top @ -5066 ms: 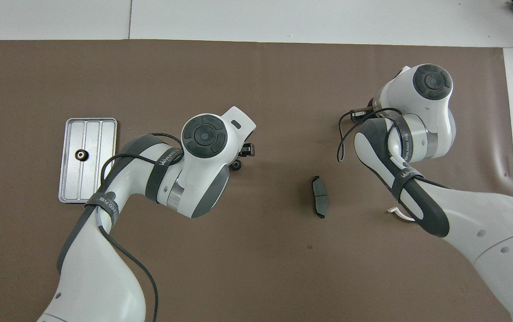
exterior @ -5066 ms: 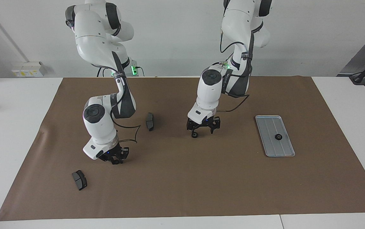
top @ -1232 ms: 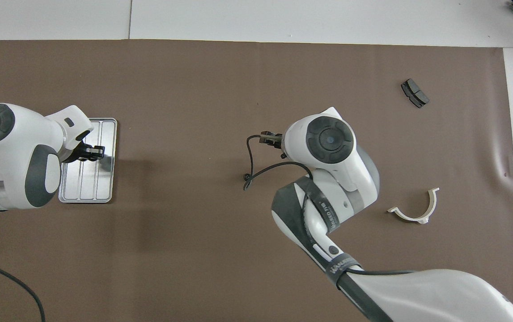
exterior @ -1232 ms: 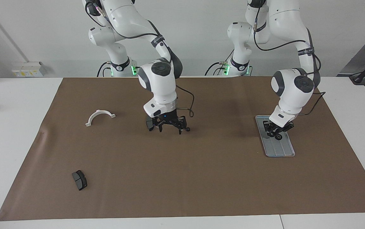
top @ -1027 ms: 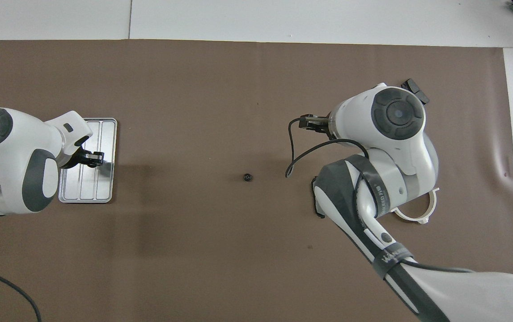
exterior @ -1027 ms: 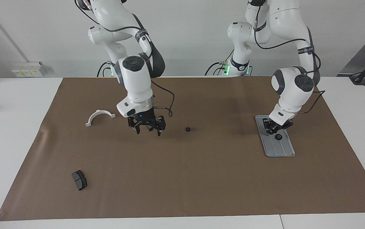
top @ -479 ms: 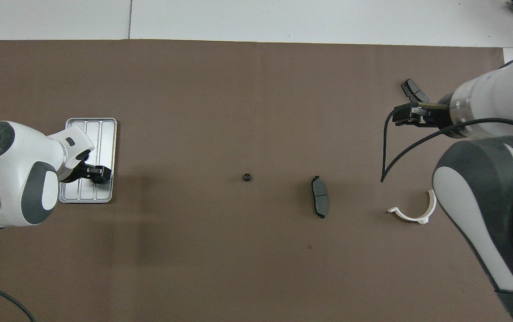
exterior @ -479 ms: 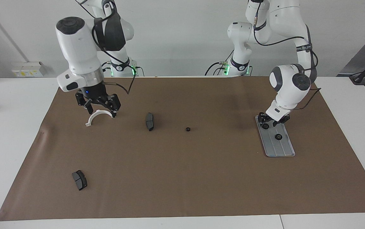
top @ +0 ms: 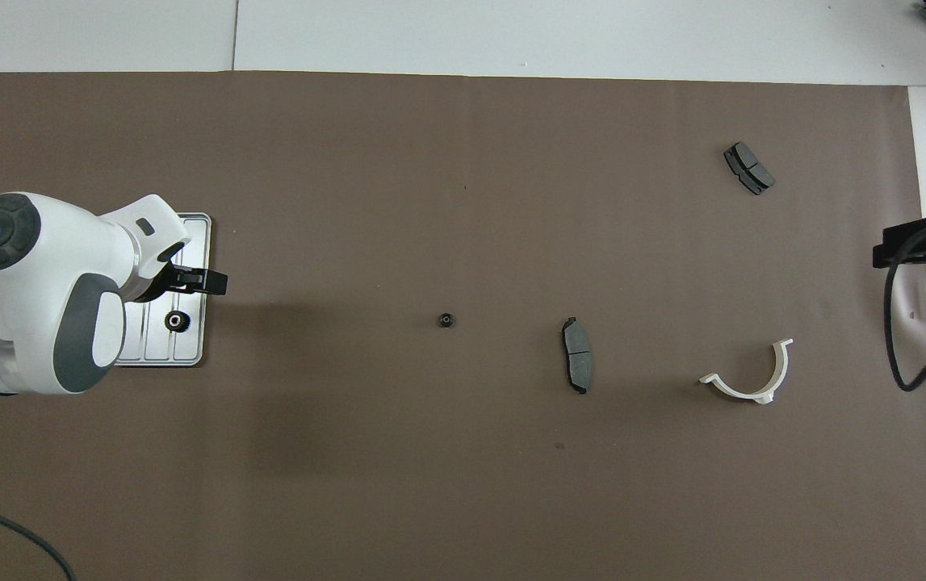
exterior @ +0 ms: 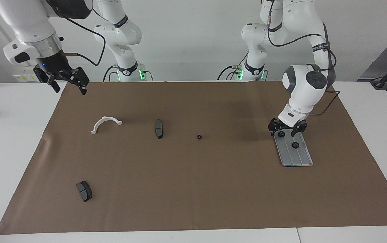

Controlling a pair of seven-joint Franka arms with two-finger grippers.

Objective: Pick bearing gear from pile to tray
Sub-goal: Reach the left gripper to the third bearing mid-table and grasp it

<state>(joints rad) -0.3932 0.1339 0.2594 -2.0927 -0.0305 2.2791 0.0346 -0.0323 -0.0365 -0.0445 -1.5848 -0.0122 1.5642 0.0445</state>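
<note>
We are holding our left gripper (exterior: pixel 286 132) open and empty, having released a second small black toothed bearing gear (exterior: pixel 281 134) onto the flat silver ridged metal tray (exterior: pixel 302 158), while our raised right gripper (exterior: pixel 69 88) is waiting open, empty.

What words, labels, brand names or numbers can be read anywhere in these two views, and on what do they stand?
No text here can be read outright.
Black strap on the left arm: white lettering, too small to read.
Wall box at the right arm's end of the table: yellow label, too blurred to read.
Tray: no marking visible.
</note>
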